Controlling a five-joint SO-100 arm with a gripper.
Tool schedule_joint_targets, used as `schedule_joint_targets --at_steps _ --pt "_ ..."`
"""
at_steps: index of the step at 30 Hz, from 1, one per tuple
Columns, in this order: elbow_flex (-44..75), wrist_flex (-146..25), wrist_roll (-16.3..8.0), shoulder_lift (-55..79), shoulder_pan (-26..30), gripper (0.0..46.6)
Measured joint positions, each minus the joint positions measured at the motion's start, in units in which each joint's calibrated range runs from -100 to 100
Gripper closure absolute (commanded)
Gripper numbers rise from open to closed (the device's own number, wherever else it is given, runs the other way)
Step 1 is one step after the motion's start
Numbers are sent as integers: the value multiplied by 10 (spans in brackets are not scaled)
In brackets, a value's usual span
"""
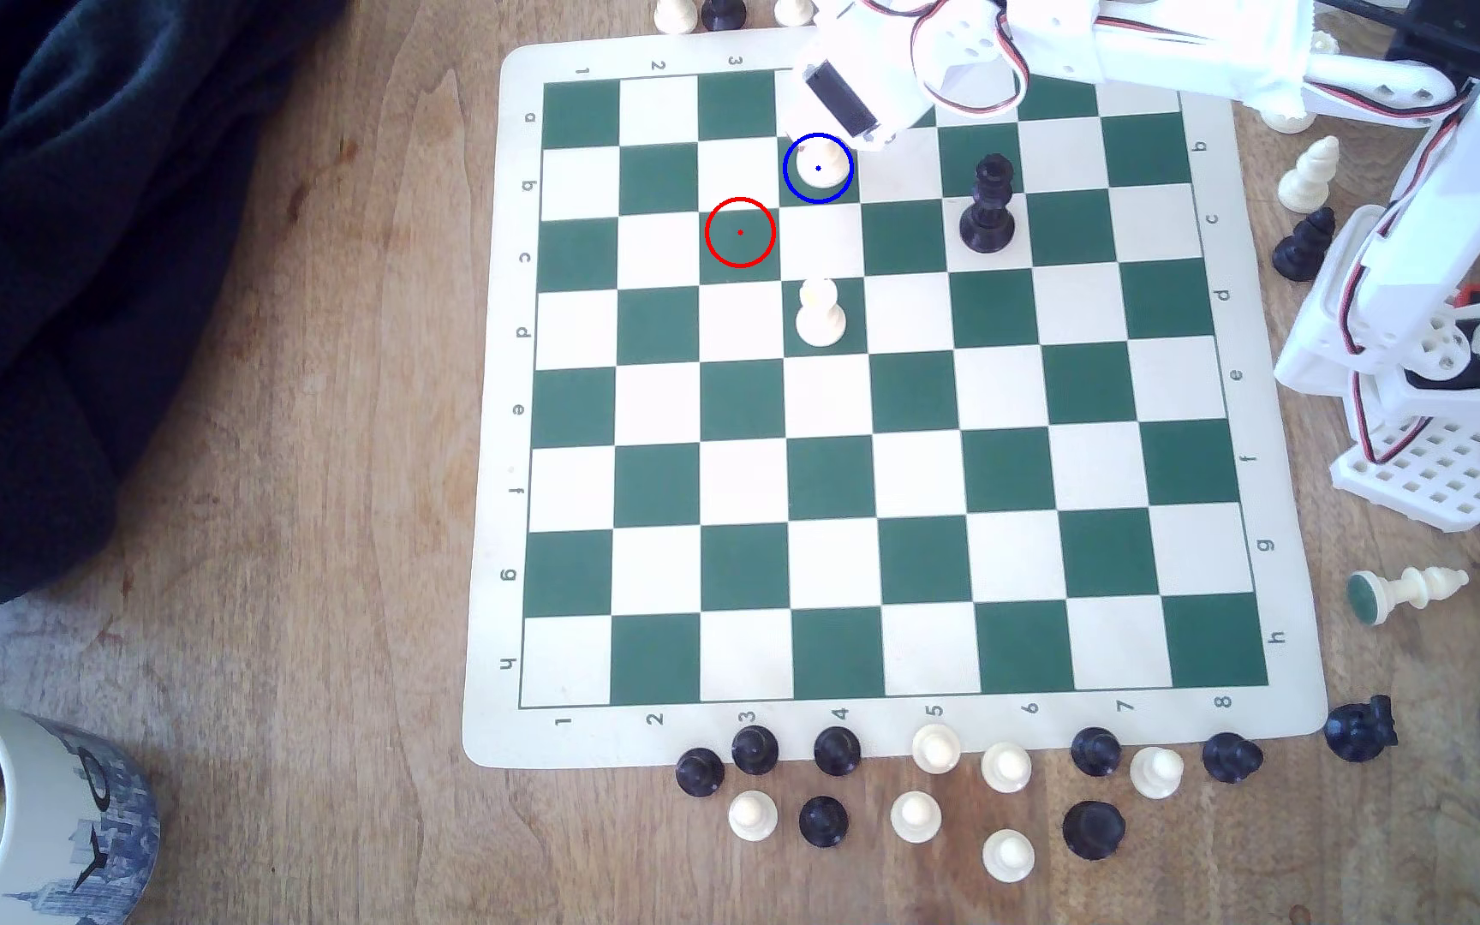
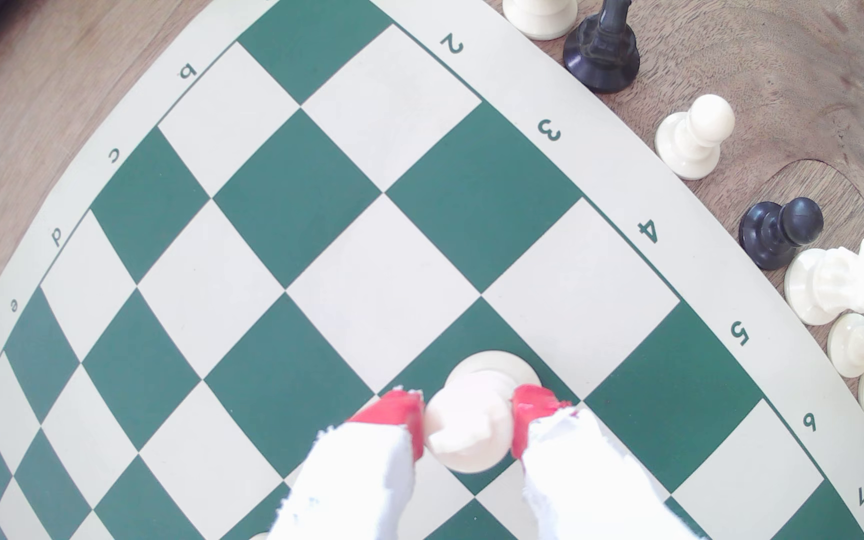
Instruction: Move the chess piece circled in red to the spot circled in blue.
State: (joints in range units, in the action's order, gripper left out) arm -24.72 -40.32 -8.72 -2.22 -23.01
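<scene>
Mug [image 1: 33, 818]: nearest the exterior camera, at the exterior view's lower left on the wooden table [image 1: 291, 534]; its inside shows a dark ring low down, and whether any drink is left cannot be told.
Captured pieces [image 1: 914, 792]: black and white pawns stand loose in a cluster just off the board's near edge, probably set aside out of play.
Chess mat [image 1: 496, 534]: a flat green-and-cream board; besides the held piece it carries a white pawn [image 1: 820, 313] and a tall black piece [image 1: 989, 206], which stands well apart from the gripper.
Red-ringed square [image 1: 740, 233]: a bare green square, so the piece has evidently left its start.
Gripper [image 2: 469, 423]: its red-tipped fingers [image 2: 399, 415] press on either side of the white piece's upper body, closed around it from above, which keeps it upright.
White bishop-like piece [image 2: 471, 415]: its round base sits over a green square in the wrist view; in the exterior view it falls inside the blue ring [image 1: 818, 168]. Whether the base touches the board cannot be told.
Stage: judged to be placing, with only the release left.
Risk: opening unevenly could tip the piece.
</scene>
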Motion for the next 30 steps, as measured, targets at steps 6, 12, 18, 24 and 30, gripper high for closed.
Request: schedule_joint_targets --at_steps 6,12,18,24,30 --pt "0 0 1 0 -1 245" --pt "-4 0 2 0 -7 218" --pt "-40 -3 13 -59 -9 236" --pt "-136 37 27 -188 -7 434" --pt "-287 198 39 -356 19 464"
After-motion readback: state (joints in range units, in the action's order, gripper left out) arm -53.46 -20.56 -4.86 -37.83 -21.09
